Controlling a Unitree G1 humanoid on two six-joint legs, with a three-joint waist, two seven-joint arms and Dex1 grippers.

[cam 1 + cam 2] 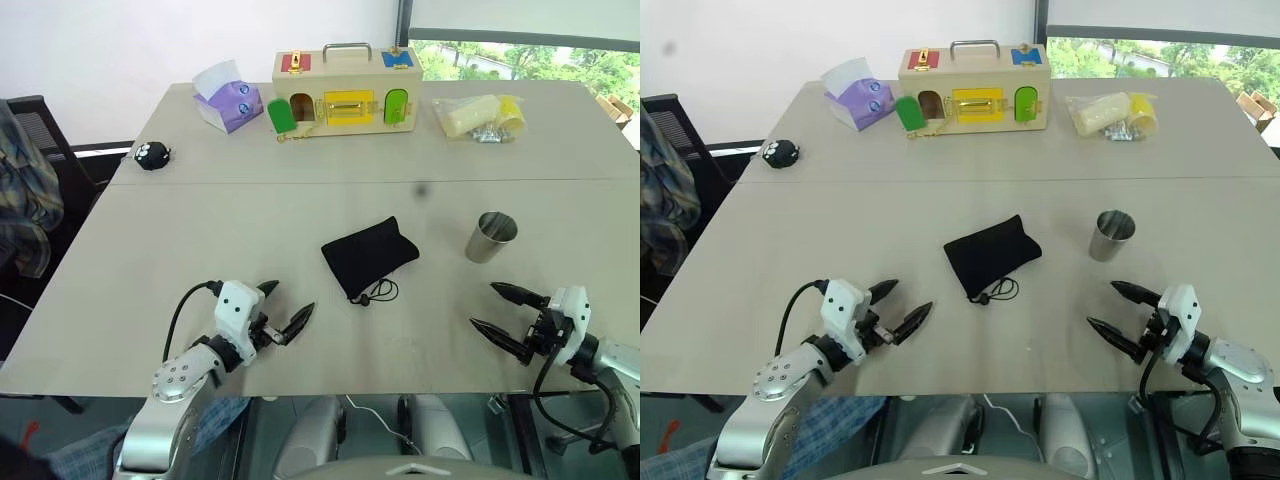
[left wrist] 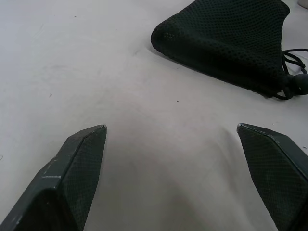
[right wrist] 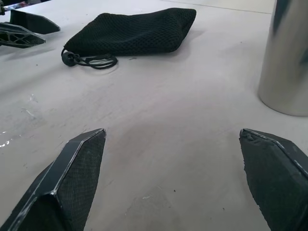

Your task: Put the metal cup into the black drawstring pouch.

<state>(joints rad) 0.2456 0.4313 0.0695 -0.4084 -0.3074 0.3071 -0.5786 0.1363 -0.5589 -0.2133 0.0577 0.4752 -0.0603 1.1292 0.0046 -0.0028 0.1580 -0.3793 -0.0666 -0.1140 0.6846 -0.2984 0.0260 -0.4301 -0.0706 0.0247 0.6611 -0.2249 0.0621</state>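
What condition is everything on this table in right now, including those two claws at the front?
metal cup: upright, empty, mouth up, untouched.
black drawstring pouch: lying flat, cord end toward the robot.
left gripper: open, holding nothing.
right gripper: open, holding nothing.
wooden lock box: upright, one small door open.
tissue pack: a tissue sticking out.
black round toy: sitting alone.
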